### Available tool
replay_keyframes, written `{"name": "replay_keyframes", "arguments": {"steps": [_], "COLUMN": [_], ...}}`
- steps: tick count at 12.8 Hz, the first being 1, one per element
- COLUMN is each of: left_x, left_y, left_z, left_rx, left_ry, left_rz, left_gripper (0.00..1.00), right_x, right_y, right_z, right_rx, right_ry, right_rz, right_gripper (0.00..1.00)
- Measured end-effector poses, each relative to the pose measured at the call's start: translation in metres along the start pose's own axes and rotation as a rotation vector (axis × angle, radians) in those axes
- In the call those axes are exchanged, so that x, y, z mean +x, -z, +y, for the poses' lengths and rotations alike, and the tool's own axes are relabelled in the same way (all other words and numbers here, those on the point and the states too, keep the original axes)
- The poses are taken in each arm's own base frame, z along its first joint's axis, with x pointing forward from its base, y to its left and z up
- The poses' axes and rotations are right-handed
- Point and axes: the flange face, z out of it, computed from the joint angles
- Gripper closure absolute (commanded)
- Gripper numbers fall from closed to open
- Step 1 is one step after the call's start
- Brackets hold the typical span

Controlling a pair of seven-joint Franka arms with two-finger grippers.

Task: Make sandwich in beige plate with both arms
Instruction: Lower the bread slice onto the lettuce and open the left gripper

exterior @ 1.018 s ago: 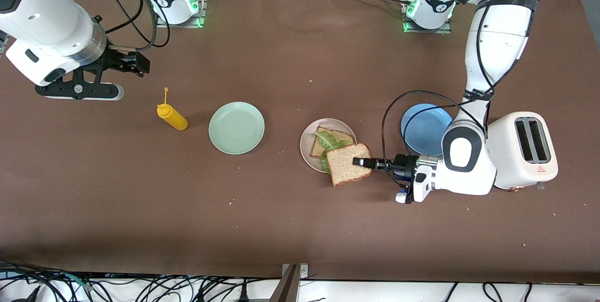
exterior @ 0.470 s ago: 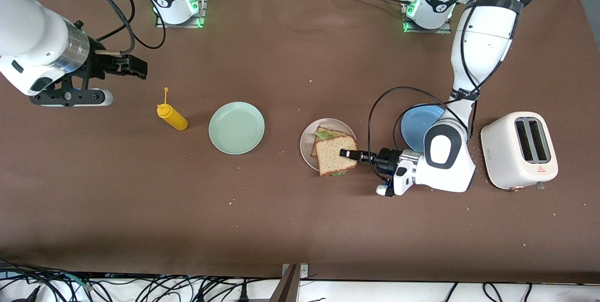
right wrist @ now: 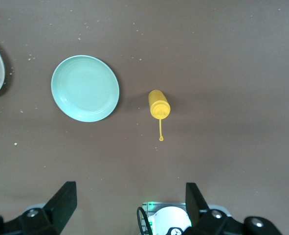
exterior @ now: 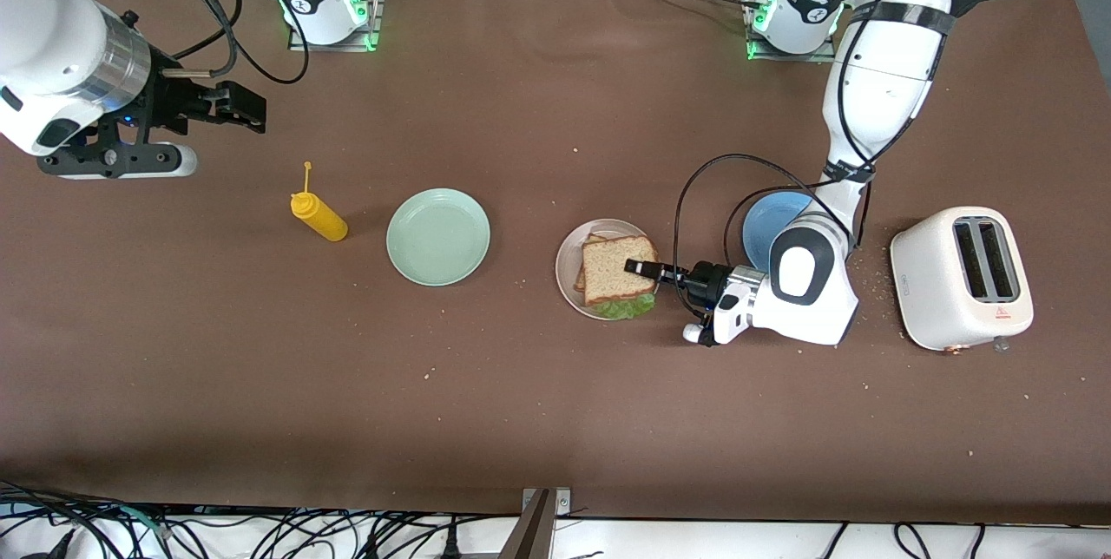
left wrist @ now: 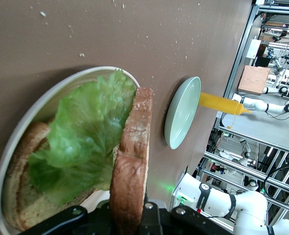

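counter [exterior: 538, 420]: brown, flat, crumbs scattered; carried everything below.
left arm [exterior: 877, 73]: white jointed w/ dark grey bands, reached from its base down to the beige plate.
right arm [exterior: 61, 64]: white, same build, waited up over the counter's right-arm end, clear of the items.
toaster [exterior: 963, 277]: white 2-slot, at left arm's end of counter, beside the left arm's wrist.
mint plate [exterior: 438, 236]: round mint-green plate, btwn yellow bottle & beige plate; seen edge-on in left wrist view [left wrist: 181, 112], from above in right wrist view [right wrist: 85, 88].
blue plate [exterior: 768, 225]: round, partly hidden under left arm, near toaster.
beige plate [exterior: 568, 268]: round, shallow, pale beige w/ raised rim, mid-counter; rim also in left wrist view [left wrist: 46, 100].
top bread slice [exterior: 616, 268]: square brown wholegrain, dark crust, over the plate & lettuce; left wrist view showed it edge-on [left wrist: 132, 166], lifted off the lettuce at the claw end.
bottom bread slice [left wrist: 24, 171]: brown, lay flat in beige plate under lettuce.
lettuce [exterior: 625, 308]: ruffled green leaf on bottom slice, poking out past top slice on the side nearer the front camera; also [left wrist: 85, 137].
yellow bottle [exterior: 318, 216]: squeeze bottle w/ thin nozzle, stood on counter near mint plate, toward right arm's end.
left claw [exterior: 640, 267]: black 2-finger, clamped on top bread slice edge.
right claw [right wrist: 129, 200]: black fingers spread wide apart, held nothing.
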Motion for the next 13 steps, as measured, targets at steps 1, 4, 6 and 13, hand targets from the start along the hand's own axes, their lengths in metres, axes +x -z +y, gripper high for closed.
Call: {"name": "replay_keyframes", "arguments": {"steps": [1,4,6,13], "left_x": [0.000,-0.001,-0.002,0.007], "left_y": [-0.001,-0.001,0.002,0.015], "left_z": [0.001,-0.003,-0.010,-0.018], "left_rx": [0.000,0.002,0.008,0.087], "left_ry": [-0.001,0.006,0.018,0.044], "left_rz": [-0.001,-0.002,0.006,0.097], "left_gripper": [0.18,0.00,0.00,0.00], "right_x": [0.007,0.020,0.028,0.056], "right_y": [-0.002,0.001,0.005,-0.044], "right_z": [0.010,0.050,0.085,0.142], "right_rx": [0.002,0.018,0.032,0.072], "right_ry": [-0.019,-0.090,-0.147,-0.213], "right_rz": [0.012,0.052,0.097,0.054], "right_gripper": [0.01,0.01,0.01,0.01]}}
